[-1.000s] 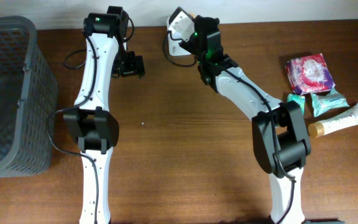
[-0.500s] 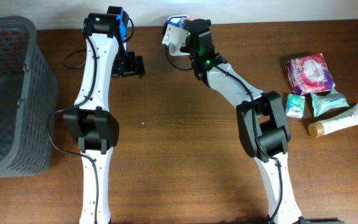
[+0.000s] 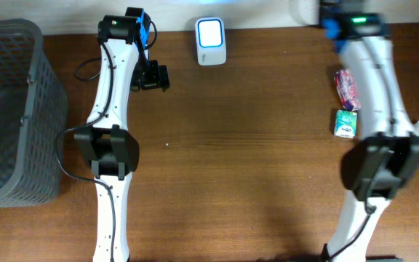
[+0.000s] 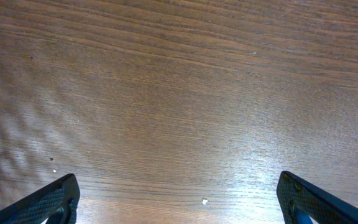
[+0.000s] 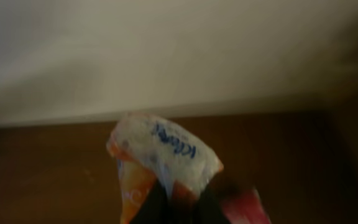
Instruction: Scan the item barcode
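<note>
Wood table [image 3: 238,145] runs up to a pale wall, with a grey basket [image 3: 6,109] at far left. The right arm has swung off the scanner [image 3: 210,41], now uncovered top centre, to the upper right corner. The scan pass is probably done. There the right gripper [image 5: 188,202] is pinching a white-orange packet [image 5: 163,155], held aloft. Upper left, the left gripper [image 4: 179,199] is spread wide and empty.
</note>
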